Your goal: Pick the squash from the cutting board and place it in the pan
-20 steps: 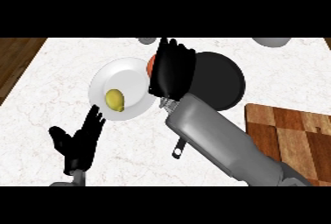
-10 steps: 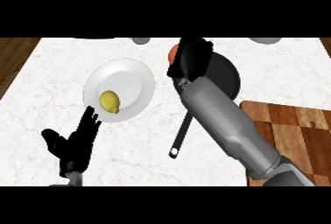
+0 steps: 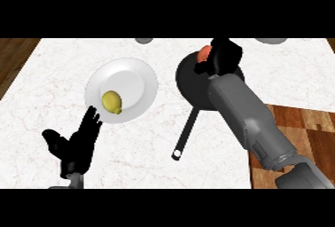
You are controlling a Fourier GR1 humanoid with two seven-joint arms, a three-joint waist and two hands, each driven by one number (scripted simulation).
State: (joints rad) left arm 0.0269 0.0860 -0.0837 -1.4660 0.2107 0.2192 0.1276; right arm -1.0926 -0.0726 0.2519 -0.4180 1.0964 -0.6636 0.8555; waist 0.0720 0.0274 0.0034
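At the far left edge a strip of brown wood [image 3: 13,57] borders the white marbled counter [image 3: 39,106]. Lower left, the left hand [image 3: 75,144] rests open, fingers straight and pointing up, its wrist cut off by the frame's bottom. Just above it sits a white plate [image 3: 134,71] holding one yellow fruit [image 3: 112,101] near its lower rim. Two grey objects [image 3: 144,40] at the top edge are cropped too far to identify. Right of centre lies the black pan [image 3: 189,84], handle running down the frame. Over its upper rim the right hand [image 3: 226,57] curls around the orange-red squash [image 3: 204,53], mostly hiding it; whether it touches the pan cannot be told. Far right, the forearm covers part of the wooden cutting board [image 3: 307,128].
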